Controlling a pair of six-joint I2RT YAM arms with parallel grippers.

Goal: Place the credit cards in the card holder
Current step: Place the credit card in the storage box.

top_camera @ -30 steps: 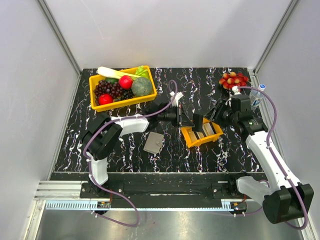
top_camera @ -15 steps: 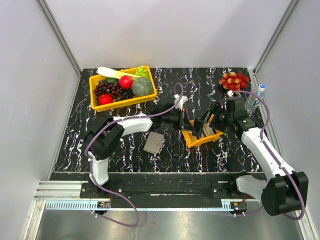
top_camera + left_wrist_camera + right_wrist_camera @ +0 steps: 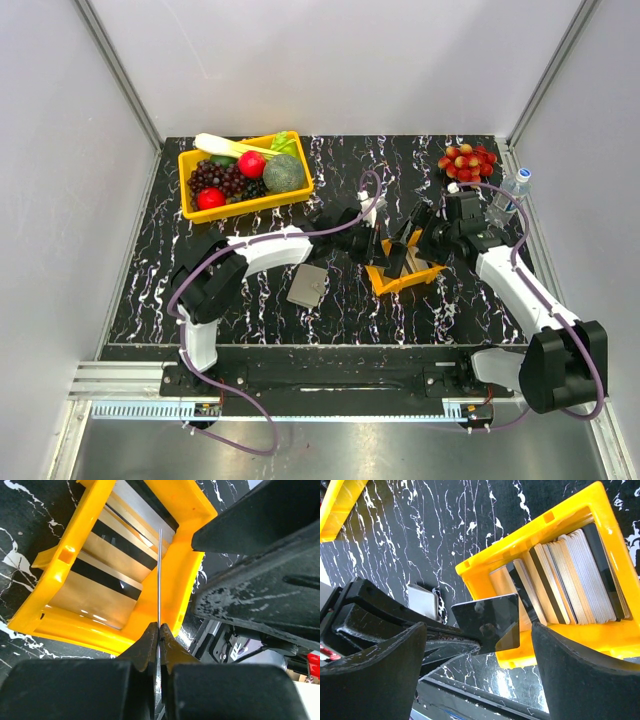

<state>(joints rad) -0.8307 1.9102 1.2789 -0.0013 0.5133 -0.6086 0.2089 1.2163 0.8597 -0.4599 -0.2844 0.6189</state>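
My left gripper (image 3: 384, 247) (image 3: 159, 626) is shut on a dark credit card (image 3: 487, 620), seen edge-on in the left wrist view (image 3: 159, 580), and holds it above the near rim of the small orange tray (image 3: 397, 281) (image 3: 520, 545). Several more cards (image 3: 570, 575) (image 3: 110, 565) stand upright in that tray. My right gripper (image 3: 404, 240) (image 3: 479, 630) is open, with one jaw on each side of the held card and not touching it. The taupe-grey card holder (image 3: 307, 285) (image 3: 422, 601) lies closed on the table, left of the tray.
A large yellow bin (image 3: 240, 207) of fruit and vegetables stands at the back left. A bunch of red fruit (image 3: 467, 160) and a clear bottle (image 3: 510, 195) sit at the back right corner. Both arms crowd over the tray.
My left gripper has moved right with the dark card, over the tray. My right gripper has swung left toward it, so its open jaws now flank the card.
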